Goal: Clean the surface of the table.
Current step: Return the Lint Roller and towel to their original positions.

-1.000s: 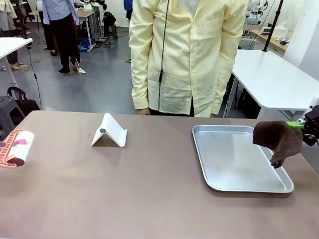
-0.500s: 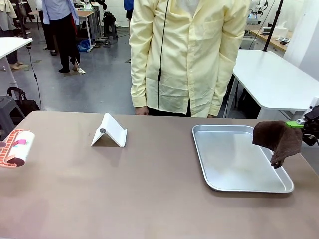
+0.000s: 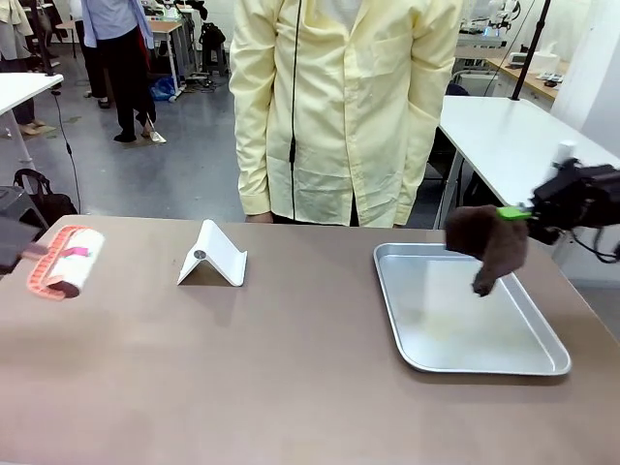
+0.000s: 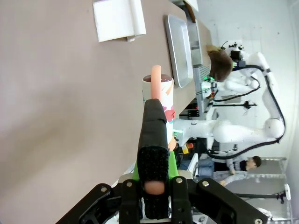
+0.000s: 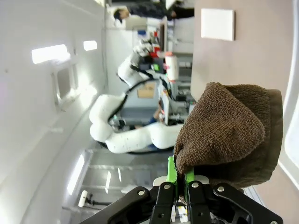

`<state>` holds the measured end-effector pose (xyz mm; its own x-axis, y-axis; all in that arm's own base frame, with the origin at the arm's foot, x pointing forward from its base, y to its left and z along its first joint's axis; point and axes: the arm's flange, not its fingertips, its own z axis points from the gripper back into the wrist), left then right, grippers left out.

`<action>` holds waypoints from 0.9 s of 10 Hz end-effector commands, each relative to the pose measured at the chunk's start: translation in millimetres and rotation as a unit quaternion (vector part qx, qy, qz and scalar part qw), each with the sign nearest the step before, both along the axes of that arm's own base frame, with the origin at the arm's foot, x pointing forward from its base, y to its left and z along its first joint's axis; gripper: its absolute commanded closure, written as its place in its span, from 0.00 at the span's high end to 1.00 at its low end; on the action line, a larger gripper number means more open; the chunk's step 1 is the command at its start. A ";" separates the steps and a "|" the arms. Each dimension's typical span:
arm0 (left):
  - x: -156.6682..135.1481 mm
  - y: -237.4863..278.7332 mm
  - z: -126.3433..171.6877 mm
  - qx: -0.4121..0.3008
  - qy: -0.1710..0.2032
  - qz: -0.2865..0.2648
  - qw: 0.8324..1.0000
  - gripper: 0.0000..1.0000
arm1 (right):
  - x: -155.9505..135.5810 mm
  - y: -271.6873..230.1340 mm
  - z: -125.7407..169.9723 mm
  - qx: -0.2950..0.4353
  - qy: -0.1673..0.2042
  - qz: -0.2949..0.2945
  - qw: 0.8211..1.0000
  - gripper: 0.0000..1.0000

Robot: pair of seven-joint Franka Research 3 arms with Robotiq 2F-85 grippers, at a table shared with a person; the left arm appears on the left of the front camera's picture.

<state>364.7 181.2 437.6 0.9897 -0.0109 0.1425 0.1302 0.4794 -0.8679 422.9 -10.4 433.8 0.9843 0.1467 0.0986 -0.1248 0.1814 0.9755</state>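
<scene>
While the person (image 3: 339,107) in a pale yellow shirt stands at its far edge, the table (image 3: 281,368) spreads its brownish-taupe top across the whole near field of the front view and serves as the landmark for everything below. On the table's right half lies a shiny metal tray (image 3: 523,363), flat on the top, long side running away from the robot.

Left of the tray, toward the table's far edge and well apart from it, stands a white folded stand (image 3: 213,256), tent-shaped, with a small round hole in its near face.

Above the tray's far right corner hangs a brown cloth (image 3: 487,242), bunched and drooping, clear of the tray floor. The right gripper (image 3: 515,212) is clamped on the cloth's upper edge; the right wrist view shows the green pads pinched together with the terry fabric (image 5: 224,135) spilling out above them.

At the table's left edge, lifted off the top, is a lint roller (image 3: 66,262) with an orange-pink frame and a pale drum. The left gripper (image 4: 154,184) is clenched on its handle; the left wrist view shows the black fingers pressed together round the pink handle, with the drum (image 4: 159,100) standing out beyond them. In that same view the table top, stand (image 4: 117,19) and tray (image 4: 180,49) appear sideways.
</scene>
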 end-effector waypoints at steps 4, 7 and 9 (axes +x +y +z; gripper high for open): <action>28.7 -140.3 100.6 0.110 -0.018 0.029 0.993 0.22 | 26.8 129.7 26.7 -0.019 0.015 -0.040 0.999 0.07; 60.0 -214.7 126.5 0.214 0.002 0.024 0.977 0.22 | 46.5 199.6 5.6 -0.102 0.017 -0.074 0.992 0.07; 75.6 -252.9 120.2 0.262 -0.011 0.030 0.965 0.22 | 55.6 229.5 -18.4 -0.144 0.025 -0.082 0.986 0.07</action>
